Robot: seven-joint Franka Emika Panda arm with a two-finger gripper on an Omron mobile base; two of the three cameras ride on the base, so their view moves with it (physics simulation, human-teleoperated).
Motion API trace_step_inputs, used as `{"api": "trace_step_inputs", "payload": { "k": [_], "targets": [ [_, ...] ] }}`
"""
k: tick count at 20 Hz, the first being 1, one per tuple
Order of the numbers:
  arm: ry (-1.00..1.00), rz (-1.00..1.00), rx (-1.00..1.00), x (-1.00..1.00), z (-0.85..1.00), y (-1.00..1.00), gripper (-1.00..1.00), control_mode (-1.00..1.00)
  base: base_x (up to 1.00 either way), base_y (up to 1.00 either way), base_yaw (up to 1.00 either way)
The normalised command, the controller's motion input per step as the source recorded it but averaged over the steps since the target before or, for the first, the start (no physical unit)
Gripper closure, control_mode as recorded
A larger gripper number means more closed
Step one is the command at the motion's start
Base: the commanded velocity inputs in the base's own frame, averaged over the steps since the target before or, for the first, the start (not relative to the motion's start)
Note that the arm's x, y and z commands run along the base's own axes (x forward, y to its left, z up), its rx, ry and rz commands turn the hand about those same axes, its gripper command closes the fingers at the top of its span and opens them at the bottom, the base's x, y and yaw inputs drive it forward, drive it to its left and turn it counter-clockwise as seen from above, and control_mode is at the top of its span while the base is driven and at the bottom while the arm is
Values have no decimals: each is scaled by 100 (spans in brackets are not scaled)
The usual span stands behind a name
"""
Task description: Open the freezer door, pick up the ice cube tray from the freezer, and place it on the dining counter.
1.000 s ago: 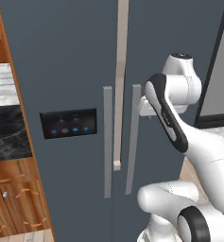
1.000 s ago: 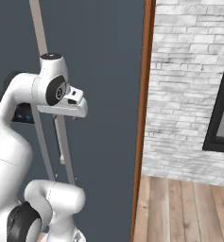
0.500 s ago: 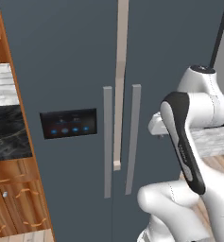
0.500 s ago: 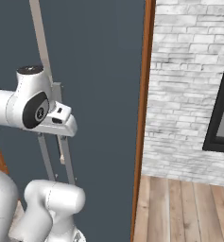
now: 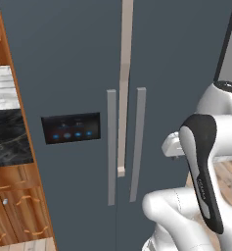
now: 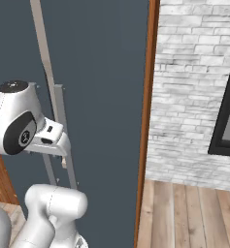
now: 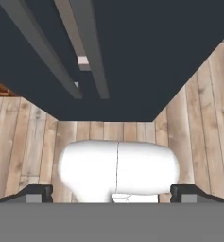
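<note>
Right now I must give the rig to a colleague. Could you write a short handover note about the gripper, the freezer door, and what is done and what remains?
Gripper: open, holds nothing, pointing down at the wooden floor in front of the fridge.
Tall dark slate-blue freezer door with the black control panel: shut. Its grey vertical bar handle is untouched; the arm is pulled back to the right of it.
Ice cube tray: hidden behind the closed door.
Done: nothing yet.
Left: grasp the handle, open the door, take the tray, carry it to the dining counter.

No readable text anywhere (the control panel [image 5: 71, 128] shows only blue lights).
</note>
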Motion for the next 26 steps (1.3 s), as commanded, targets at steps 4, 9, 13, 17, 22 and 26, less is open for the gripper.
{"api": "trace_step_inputs", "payload": {
  "k": [4,9,13,17,22,26],
  "targets": [
    [0,0,0,0,0,0,-100,-100,0,0,0],
    [0,0,0,0,0,0,-100,100,1,-3,0],
    [0,0,0,0,0,0,-100,100,16,-27,0],
    [0,0,0,0,0,0,-100,100,26,-39,0],
    [0,0,0,0,0,0,-100,100,29,-43,1],
    [0,0,0,0,0,0,-100,100,44,-30,0]
  ]
}}
